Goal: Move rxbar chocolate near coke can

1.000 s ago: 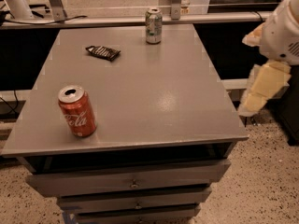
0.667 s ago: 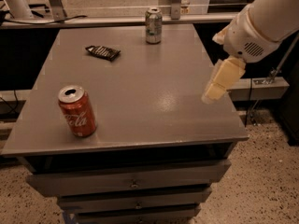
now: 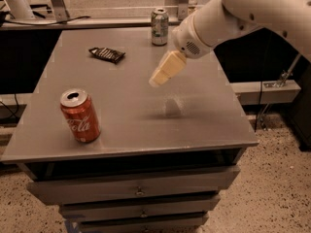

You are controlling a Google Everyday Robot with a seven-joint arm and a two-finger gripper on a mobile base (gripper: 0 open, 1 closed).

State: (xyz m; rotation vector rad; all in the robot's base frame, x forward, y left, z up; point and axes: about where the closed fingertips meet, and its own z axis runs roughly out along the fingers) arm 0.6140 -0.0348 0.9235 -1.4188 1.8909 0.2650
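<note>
Here the arm (image 3: 252, 8) is cut off at the upper right, and it cannot be told if the gripper (image 3: 158, 77), above the table (image 3: 204, 125) middle, is wide or narrow. The rxbar chocolate (image 3: 107, 54) lies upper left, well apart from the coke can (image 3: 80, 115) at lower left. A silver-green can (image 3: 159, 26) stands at the top.
</note>
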